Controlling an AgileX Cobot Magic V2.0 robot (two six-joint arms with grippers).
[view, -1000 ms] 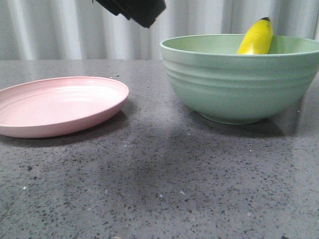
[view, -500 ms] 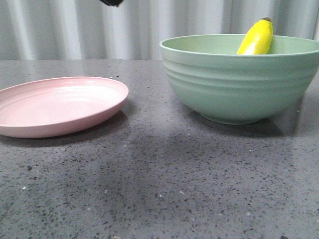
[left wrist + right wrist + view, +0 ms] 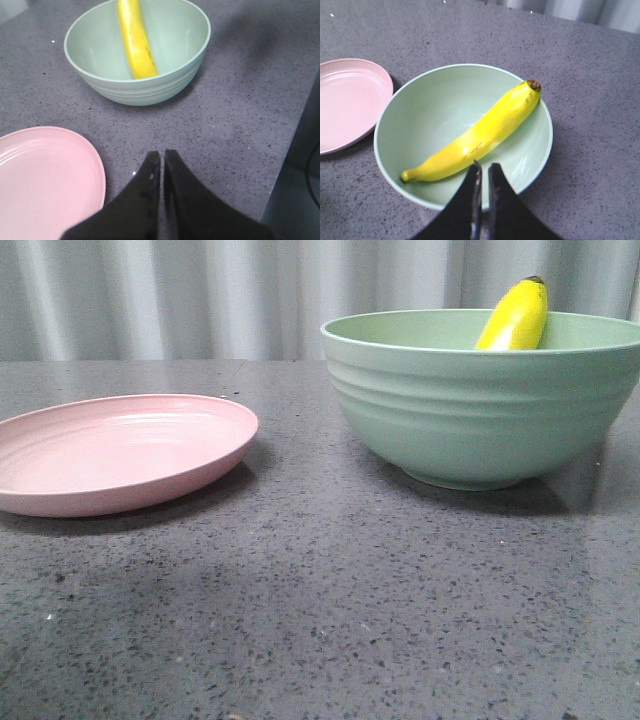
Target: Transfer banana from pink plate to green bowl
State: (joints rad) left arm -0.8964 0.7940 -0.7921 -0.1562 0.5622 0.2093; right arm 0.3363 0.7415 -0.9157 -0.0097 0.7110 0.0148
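Front view: banana (image 3: 517, 316) tip above green bowl (image 3: 480, 410) rim, both hands (image 3: 161, 162) (image 3: 484, 174) pinched shut, empty.

There was one banana (image 3: 480, 132), one bowl (image 3: 420, 115) and one plate (image 3: 347, 100). Two grippers were in view: the left (image 3: 161, 160), with the plate just beside it and the bowl farther ahead, and the right (image 3: 484, 172), above the bowl and the banana in it.
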